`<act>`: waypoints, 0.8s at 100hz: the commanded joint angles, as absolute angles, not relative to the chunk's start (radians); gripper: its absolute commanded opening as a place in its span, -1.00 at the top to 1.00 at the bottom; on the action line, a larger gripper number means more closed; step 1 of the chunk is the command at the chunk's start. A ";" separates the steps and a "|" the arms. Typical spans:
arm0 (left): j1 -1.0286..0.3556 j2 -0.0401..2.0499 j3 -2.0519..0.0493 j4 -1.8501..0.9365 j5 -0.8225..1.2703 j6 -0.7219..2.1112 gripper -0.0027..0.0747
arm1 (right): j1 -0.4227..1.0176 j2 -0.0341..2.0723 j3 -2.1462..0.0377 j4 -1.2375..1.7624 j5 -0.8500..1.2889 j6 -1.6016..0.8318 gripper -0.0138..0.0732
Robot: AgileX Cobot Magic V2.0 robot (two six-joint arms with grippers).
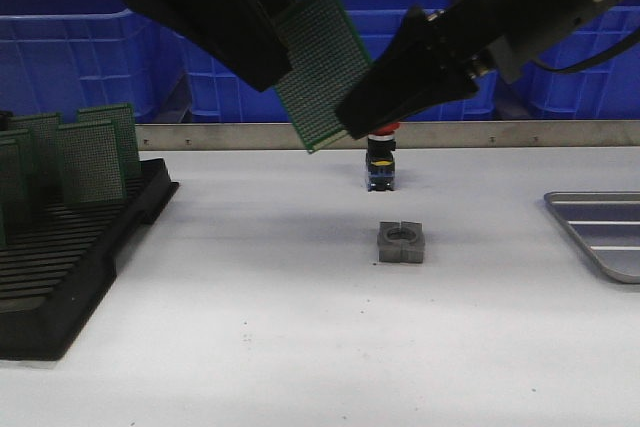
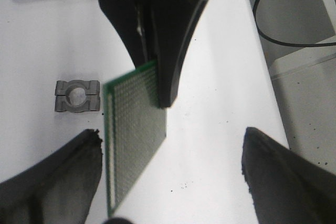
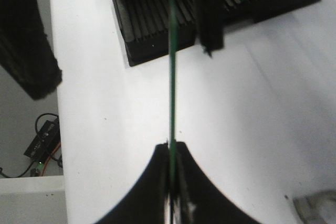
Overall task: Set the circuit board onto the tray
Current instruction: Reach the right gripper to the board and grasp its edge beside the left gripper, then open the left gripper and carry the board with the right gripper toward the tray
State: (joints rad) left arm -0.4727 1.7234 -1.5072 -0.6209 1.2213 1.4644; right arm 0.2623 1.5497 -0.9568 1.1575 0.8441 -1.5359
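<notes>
While the white table (image 1: 300,347) carries the black rack (image 1: 70,267) far left and the tray (image 1: 600,232) far right, the right gripper (image 3: 171,153) is clamped on the circuit board (image 1: 322,67) mid-air above table ctr, w/ the left gripper (image 2: 168,182) spread wide, fingers off the board, & a small grey block (image 1: 401,243) below.

You have one green circuit board (image 1: 322,67) held in the air and at least four more boards (image 1: 92,159) standing in one black slotted rack (image 1: 70,272). One silver-grey tray (image 1: 600,232) shows at the edge of the surface (image 1: 300,347). One grey clamp block (image 1: 401,243) and one red-capped push button (image 1: 381,159) sit there. Two pincers are in view: left pincer (image 1: 262,65), right pincer (image 1: 352,117). Several blue bins (image 1: 90,42) line the back; the exact number is unclear.
</notes>
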 commanded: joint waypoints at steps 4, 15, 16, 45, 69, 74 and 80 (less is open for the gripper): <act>-0.483 1.677 -1.539 -0.678 1.271 1.461 -0.43 | 0.192 1.463 -0.987 1.079 0.897 -1.424 0.83; -0.483 1.677 -1.539 -0.678 1.271 1.461 -0.43 | 0.091 1.416 -0.987 0.979 0.958 -1.332 0.83; -0.483 1.677 -1.539 -0.678 1.271 1.461 -0.43 | 0.084 1.414 -0.987 0.974 0.965 -1.322 0.83; -0.483 1.677 -1.539 -0.678 1.271 1.461 -0.43 | -0.261 1.444 -0.986 0.933 0.996 -1.090 0.83; -0.483 1.677 -1.539 -0.678 1.271 1.461 -0.43 | -0.416 1.615 -0.986 0.933 0.992 -0.891 0.83; -0.483 1.677 -1.539 -0.678 1.271 1.461 -0.43 | -0.421 1.650 -0.986 0.935 0.982 -0.866 0.83; -0.483 1.677 -1.539 -0.678 1.271 1.461 -0.43 | -0.423 1.691 -0.986 0.939 0.970 -0.848 0.83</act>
